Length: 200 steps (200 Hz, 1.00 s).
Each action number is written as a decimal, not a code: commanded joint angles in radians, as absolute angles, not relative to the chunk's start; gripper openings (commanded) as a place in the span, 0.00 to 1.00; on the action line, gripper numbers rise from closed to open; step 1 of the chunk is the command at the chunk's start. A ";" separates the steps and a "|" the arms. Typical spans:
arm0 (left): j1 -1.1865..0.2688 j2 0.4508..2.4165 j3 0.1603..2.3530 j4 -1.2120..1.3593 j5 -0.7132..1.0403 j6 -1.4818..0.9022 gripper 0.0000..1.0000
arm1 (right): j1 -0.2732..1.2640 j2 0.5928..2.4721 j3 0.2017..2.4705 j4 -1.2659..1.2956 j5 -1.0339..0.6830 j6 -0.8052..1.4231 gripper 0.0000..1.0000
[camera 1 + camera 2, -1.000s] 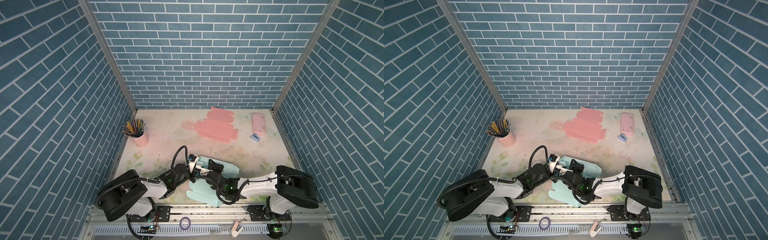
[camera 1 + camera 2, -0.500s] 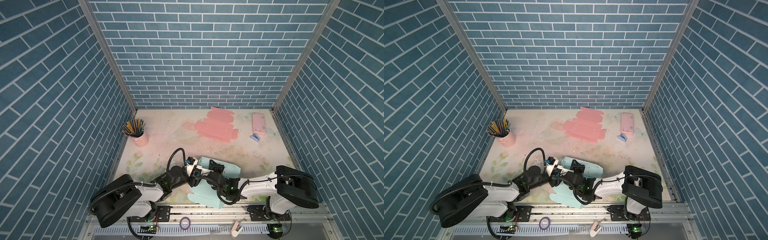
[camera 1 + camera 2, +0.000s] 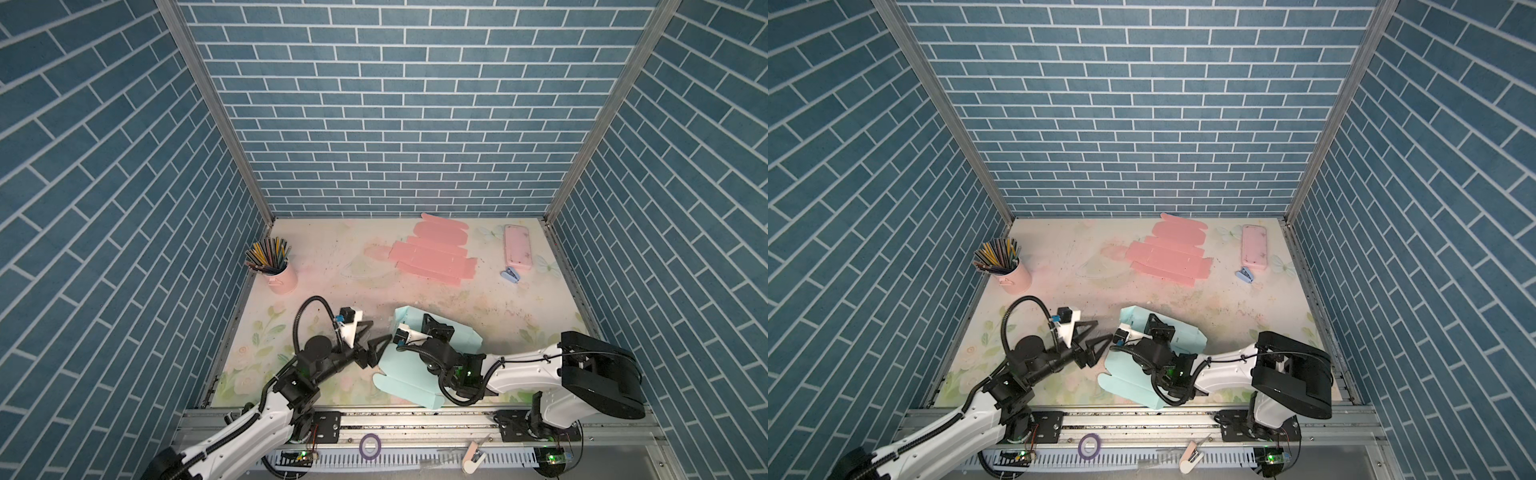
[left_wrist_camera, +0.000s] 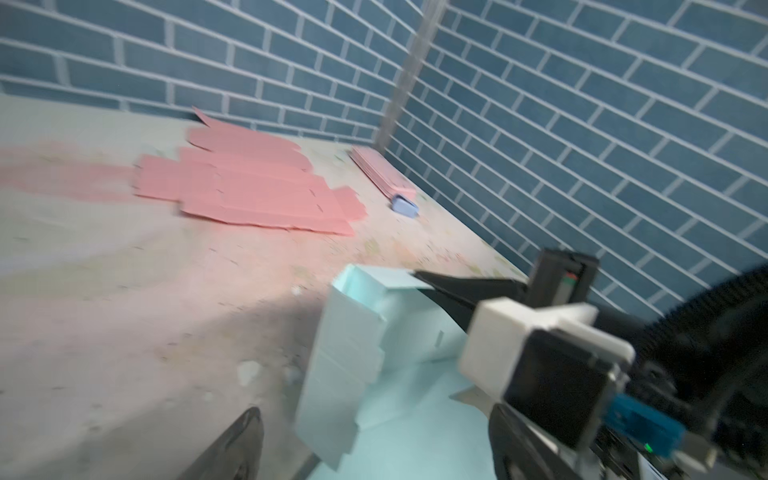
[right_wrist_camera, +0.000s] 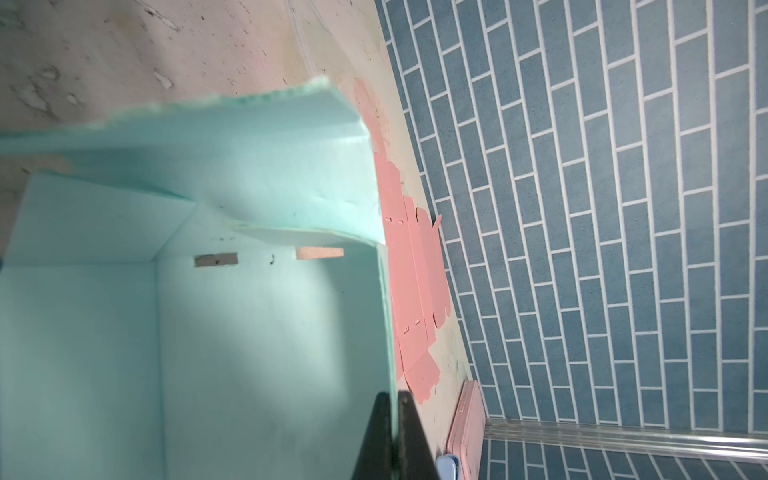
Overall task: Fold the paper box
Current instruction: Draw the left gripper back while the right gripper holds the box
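Pinching a raised wall of the box (image 5: pixel 249 332), the right claw (image 5: pixel 394 399) has its fingers closed on the thin mint edge. Only the right wrist view shows this, along with the box's inside and two slots in the floor crease. In both top views the right arm's wrist covers that grip.

The box (image 3: pixel 399 374) sits at the front middle of the worktop (image 3: pixel 332 266), between the two arms. It is part folded: the far-left end stands up and the near panel lies flat.

The left wrist view is blurred. It shows the outside of the upright end wall (image 4: pixel 340 357) and a right claw finger (image 4: pixel 457 286) reaching over the box top.

The left claw (image 3: pixel 381 330) is spread wide and holds nothing. It is just beside the box's left edge, also seen at (image 3: pixel 1104 329); I can't tell if it touches. One of its fingers (image 4: pixel 239 446) pokes into its wrist view, low over bare worktop.

Around the box:
- A flat pink blank (image 3: pixel 432 257) lies at the back.
- A pink case (image 3: pixel 518 248) is in the back right corner, with a small blue item (image 3: pixel 512 274) just in front of it.
- A pencil cup (image 3: pixel 277 274) stands at the left edge; only the top views show it.
- A tape roll (image 3: pixel 370 445) lies on the front rail.

The right arm lies across the box's right half and hides that part from above.
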<state>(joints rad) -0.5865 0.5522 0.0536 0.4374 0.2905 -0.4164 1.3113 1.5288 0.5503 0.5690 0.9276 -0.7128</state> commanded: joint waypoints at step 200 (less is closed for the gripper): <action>-0.622 1.187 0.158 0.657 0.380 -0.401 0.71 | 1.321 1.606 0.567 0.681 0.915 -0.871 0.00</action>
<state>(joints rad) -0.5766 1.2427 0.1814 0.6540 0.4259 -0.3977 1.3228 1.6039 0.5507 0.6735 0.9199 -0.8646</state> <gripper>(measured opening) 0.706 0.050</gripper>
